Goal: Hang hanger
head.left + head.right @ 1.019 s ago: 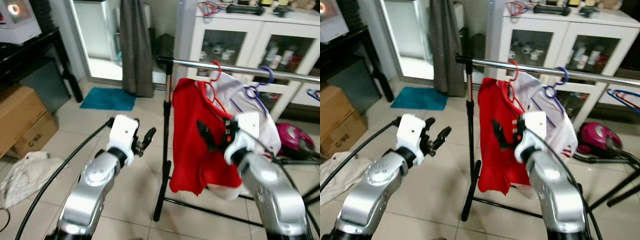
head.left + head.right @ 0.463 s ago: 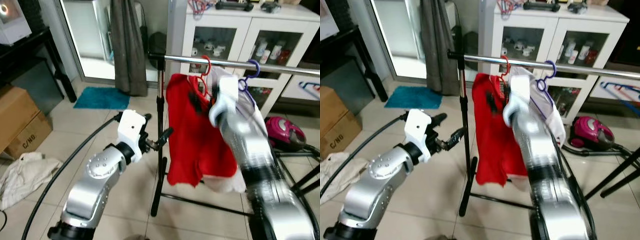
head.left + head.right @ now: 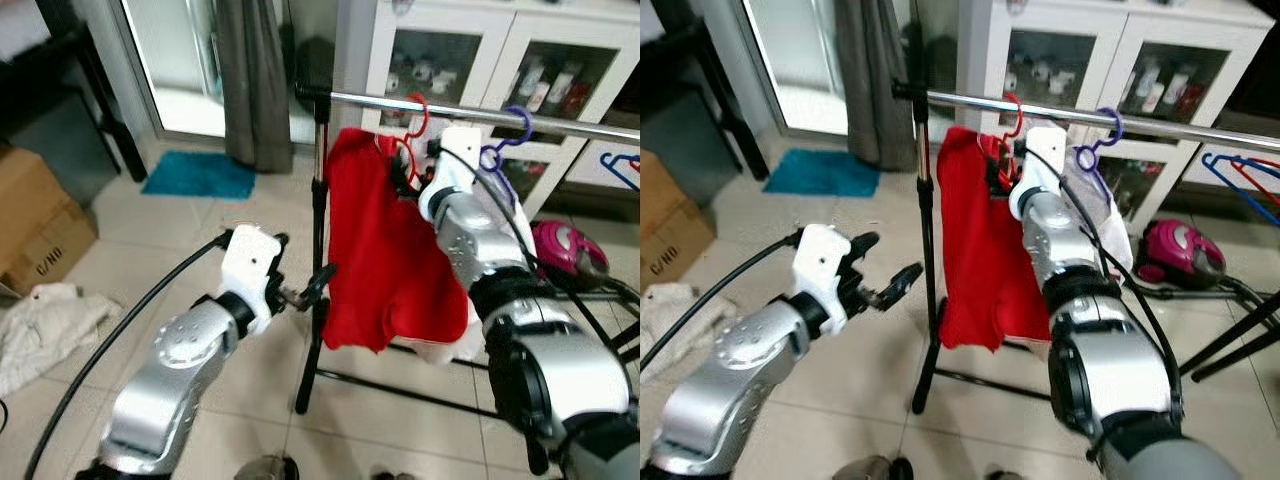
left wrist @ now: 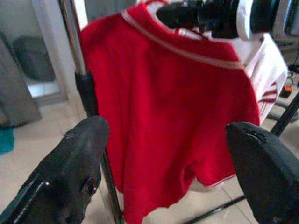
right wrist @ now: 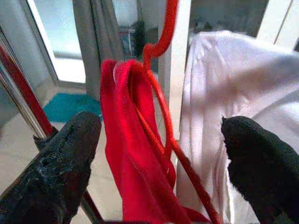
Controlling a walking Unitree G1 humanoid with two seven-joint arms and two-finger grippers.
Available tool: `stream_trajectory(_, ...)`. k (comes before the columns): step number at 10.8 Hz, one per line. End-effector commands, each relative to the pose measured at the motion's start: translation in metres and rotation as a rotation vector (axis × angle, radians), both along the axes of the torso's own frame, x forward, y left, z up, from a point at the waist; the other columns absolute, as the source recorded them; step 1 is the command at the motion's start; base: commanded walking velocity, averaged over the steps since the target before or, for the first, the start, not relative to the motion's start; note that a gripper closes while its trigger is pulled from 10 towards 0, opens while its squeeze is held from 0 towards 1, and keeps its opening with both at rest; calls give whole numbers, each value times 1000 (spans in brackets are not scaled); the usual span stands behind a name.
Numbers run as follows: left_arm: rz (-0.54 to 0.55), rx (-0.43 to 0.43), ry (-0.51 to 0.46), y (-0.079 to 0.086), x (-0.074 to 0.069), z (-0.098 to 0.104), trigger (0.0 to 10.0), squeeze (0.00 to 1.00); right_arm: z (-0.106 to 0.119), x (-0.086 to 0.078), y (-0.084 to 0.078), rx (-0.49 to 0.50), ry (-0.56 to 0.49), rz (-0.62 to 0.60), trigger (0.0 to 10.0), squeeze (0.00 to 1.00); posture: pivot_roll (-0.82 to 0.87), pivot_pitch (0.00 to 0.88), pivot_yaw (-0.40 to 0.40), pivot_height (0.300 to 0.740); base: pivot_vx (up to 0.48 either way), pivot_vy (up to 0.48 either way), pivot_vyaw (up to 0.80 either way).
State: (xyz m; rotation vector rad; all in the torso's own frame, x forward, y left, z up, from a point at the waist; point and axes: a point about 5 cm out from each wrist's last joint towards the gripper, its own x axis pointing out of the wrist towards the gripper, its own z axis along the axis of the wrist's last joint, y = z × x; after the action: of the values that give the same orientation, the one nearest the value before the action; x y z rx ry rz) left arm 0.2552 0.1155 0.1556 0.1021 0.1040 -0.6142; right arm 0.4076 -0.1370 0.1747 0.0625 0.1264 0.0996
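Observation:
A red hanger (image 3: 418, 112) hooks over the steel rail (image 3: 560, 117) and carries a red shirt (image 3: 380, 260). Beside it a purple hanger (image 3: 512, 128) holds a white shirt (image 3: 1110, 215). My right gripper (image 5: 161, 126) is raised to the red hanger's neck (image 5: 159, 88), open, its fingers (image 5: 70, 154) well apart on either side of the wire and not touching it. My left gripper (image 3: 300, 262) is open near the rack's upright pole (image 3: 318, 230), lower down and to the left of the red shirt (image 4: 173, 107).
The rack's base bars (image 3: 400, 390) lie on the tiled floor. A cardboard box (image 3: 40, 235) and a white cloth (image 3: 50, 325) are at the left, a blue mat (image 3: 200, 175) behind. A pink vacuum (image 3: 565, 250), a blue hanger (image 3: 620, 165) and a white cabinet (image 3: 470, 50) are at the right.
My right arm has reached forward to the red hanger's neck. The left gripper has come closer to the rack's pole. The camera has shifted too.

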Motion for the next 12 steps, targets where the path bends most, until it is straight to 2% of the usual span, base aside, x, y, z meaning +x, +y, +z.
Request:
stream_trajectory(1, -3, -5, -2, 1, -3, 3, 10000, 545, 7, 3, -3, -13, -23, -3, 10000, 898, 214, 130, 3, 740, 0, 0, 0)
stream_trajectory(2, -18, 3, -5, 5, -6, 6, 10000, 86, 16, 6, -7, -2, -46, -2, 10000, 0, 218, 140, 0, 740, 0, 0, 0)
stream_trajectory(3, -24, 8, -3, 6, -7, 7, 10000, 0, 20, 8, -10, 6, -55, 3, 10000, 0, 220, 145, 0, 740, 0, 0, 0)
stream_trajectory(7, -55, 25, 16, 9, -13, 9, 10000, 0, 31, 11, -20, 45, -49, 33, 10000, 0, 224, 152, -18, 740, 0, 0, 0)
stream_trajectory(10, -108, 28, 36, 8, -19, 7, 10000, 0, 32, 8, -29, 6, -41, 178, 10000, 0, 201, 127, -22, 740, 0, 0, 0)
stream_trajectory(11, -138, 33, 43, 5, -19, 5, 10000, 0, 33, 8, -37, -4, -31, 176, 8078, 0, 198, 116, -20, 740, 0, 0, 0)
stream_trajectory(12, -161, 30, 46, 3, -19, 6, 10000, 0, 33, 7, -42, -9, -16, 180, 4784, 0, 194, 110, -19, 740, 0, 0, 0)
